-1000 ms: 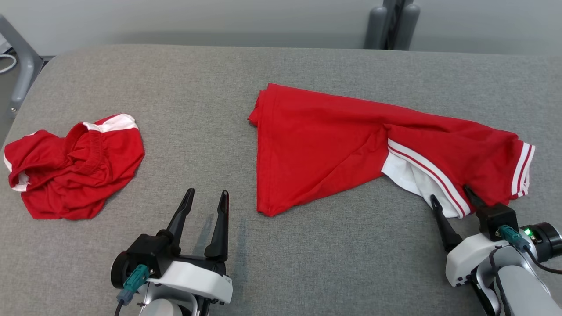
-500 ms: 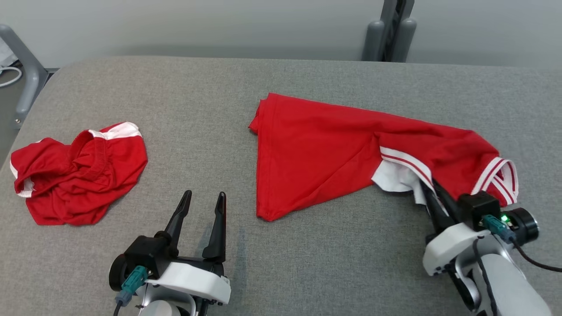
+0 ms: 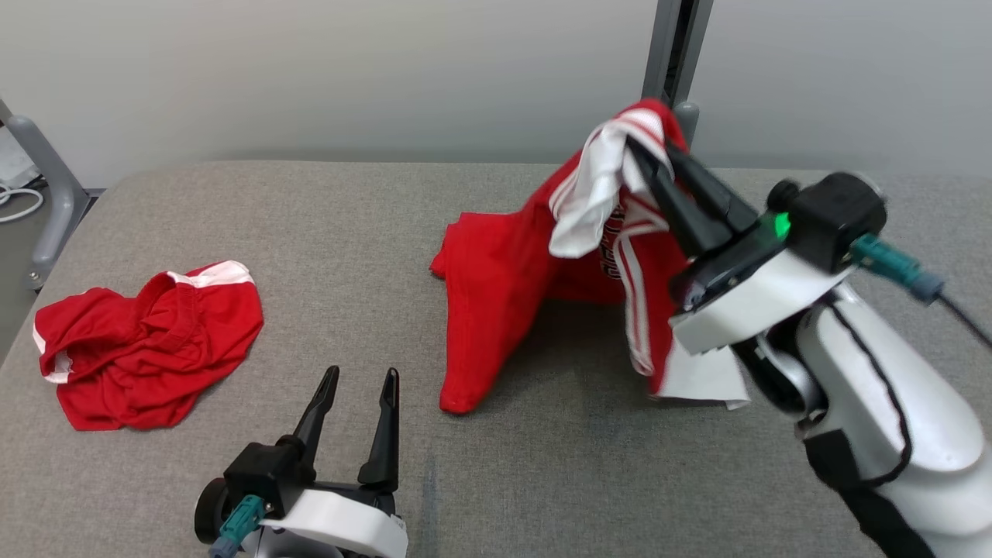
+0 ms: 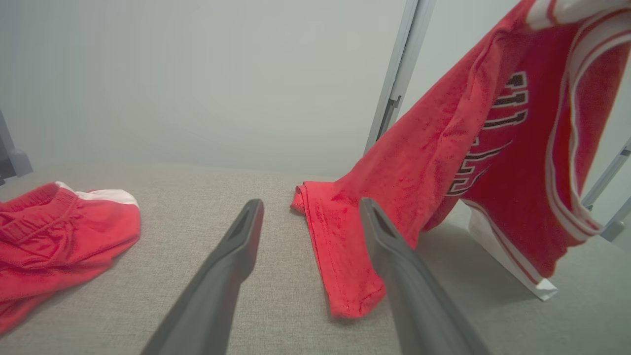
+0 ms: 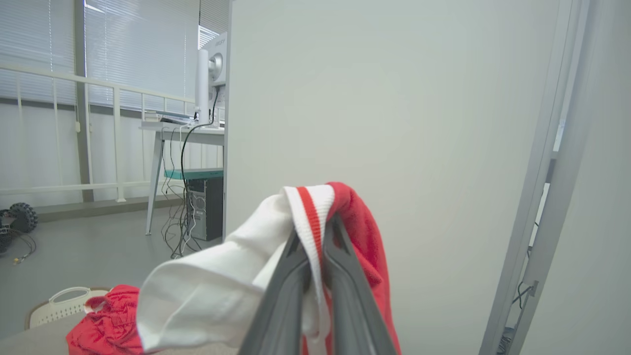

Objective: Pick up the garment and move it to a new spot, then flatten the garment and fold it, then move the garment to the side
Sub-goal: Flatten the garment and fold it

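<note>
Right wrist view caught the right claw [image 5: 316,230] clenched on the striped trim of the jersey [image 5: 362,236], which hung limp below it, tail on the table [image 3: 325,209]: soft, light cloth by the look, best gripped at hems.

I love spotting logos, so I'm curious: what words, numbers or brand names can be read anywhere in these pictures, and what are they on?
Red jersey: black, white-edged letters on its front, folded and turned sideways; not readable as a word.
Monitor in the room behind: a small mark on its back, too blurred to read.
Red shorts: no lettering shows.
</note>
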{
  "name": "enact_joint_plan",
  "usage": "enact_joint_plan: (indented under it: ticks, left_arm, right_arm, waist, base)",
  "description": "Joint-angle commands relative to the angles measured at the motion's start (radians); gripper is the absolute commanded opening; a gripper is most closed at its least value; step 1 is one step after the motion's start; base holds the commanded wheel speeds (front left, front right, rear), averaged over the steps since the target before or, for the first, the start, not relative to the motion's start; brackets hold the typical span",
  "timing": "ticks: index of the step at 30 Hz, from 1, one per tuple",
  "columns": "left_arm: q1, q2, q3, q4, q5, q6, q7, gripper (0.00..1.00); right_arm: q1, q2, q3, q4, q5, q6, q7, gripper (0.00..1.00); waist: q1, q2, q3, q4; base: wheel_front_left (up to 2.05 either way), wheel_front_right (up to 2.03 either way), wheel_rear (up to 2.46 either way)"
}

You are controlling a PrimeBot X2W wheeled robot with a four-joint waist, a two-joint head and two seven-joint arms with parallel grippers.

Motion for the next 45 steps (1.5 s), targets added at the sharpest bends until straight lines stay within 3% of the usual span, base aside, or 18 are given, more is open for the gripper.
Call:
enact_joint_plan:
  ticks: [1,5,9,15,22,23,24,25,31,35,42,45]
  left_arm:
    - [0.008,0.004,0.000,-0.002,0.004,0.002,-0.004,1.00]
    - [0.018,0.004,-0.008,-0.010,-0.001,0.007,-0.004,1.00]
    - [0.017,0.004,-0.017,-0.019,-0.005,0.007,-0.004,1.00]
    - [-0.017,0.004,-0.030,-0.022,-0.002,0.003,-0.004,1.00]
    - [-0.053,0.004,-0.032,-0.016,0.004,0.001,-0.004,1.00]
    - [-0.058,0.003,-0.033,-0.014,0.005,0.000,-0.004,1.00]
    - [-0.062,0.003,-0.033,-0.013,0.007,-0.001,-0.004,1.00]
    - [-0.063,0.003,-0.034,-0.011,0.009,-0.003,-0.004,1.00]
    - [-0.082,0.003,-0.028,-0.005,0.017,-0.006,-0.004,1.00]
    - [-0.085,0.003,-0.022,-0.007,0.019,-0.009,-0.004,1.00]
    - [-0.082,0.003,0.003,-0.043,0.004,-0.002,-0.004,1.00]
    - [-0.082,0.004,0.020,-0.072,-0.050,0.008,-0.004,1.00]
  right_arm:
    - [-0.019,-0.005,-0.031,-0.021,0.034,0.000,0.017,0.00]
    - [-0.059,-0.004,-0.162,-0.075,0.113,0.000,0.084,0.00]
    - [-0.051,-0.014,-0.344,-0.035,0.107,0.000,0.160,0.00]
    - [-0.009,-0.044,-0.583,0.223,0.025,0.000,0.290,0.00]
    - [0.024,-0.080,-0.698,0.496,-0.038,0.000,0.285,0.00]
    - [0.024,-0.083,-0.713,0.527,-0.043,0.000,0.271,0.09]
    - [0.023,-0.088,-0.732,0.561,-0.055,0.000,0.254,0.49]
    - [0.023,-0.092,-0.746,0.602,-0.069,0.000,0.247,1.00]
    - [-0.009,-0.070,-0.746,0.744,-0.173,0.000,0.182,1.00]
    - [-0.029,-0.052,-0.723,0.757,-0.196,0.000,0.134,1.00]
    - [-0.016,-0.007,-0.537,0.638,-0.188,0.000,-0.018,1.00]
    - [0.021,-0.002,-0.462,0.549,-0.157,0.000,-0.050,1.00]
  waist:
    - [0.0000,0.0000,-0.010,0.000]
    - [0.0000,0.0000,-0.015,0.004]
    - [0.0000,0.0000,0.001,0.016]
    - [0.0000,0.0000,0.061,0.043]
    - [0.0000,0.0000,0.129,0.062]
    - [0.0000,0.0000,0.135,0.060]
    - [0.0000,0.0000,0.140,0.058]
    - [0.0000,0.0000,0.144,0.055]
    - [0.0000,0.0000,0.139,0.018]
    - [0.0000,0.0000,0.122,-0.009]
    - [0.0000,0.0000,0.063,-0.079]
    - [0.0000,0.0000,0.044,-0.105]
  base:
    - [0.00,0.00,0.00]
    - [0.00,0.00,0.00]
    - [0.00,0.00,0.00]
    - [0.00,0.00,0.00]
    - [0.00,0.00,0.00]
    - [0.00,0.00,0.00]
    - [0.00,0.00,0.00]
    - [0.00,0.00,0.00]
    - [0.00,0.00,0.00]
    - [0.00,0.00,0.00]
    - [0.00,0.00,0.00]
    - [0.00,0.00,0.00]
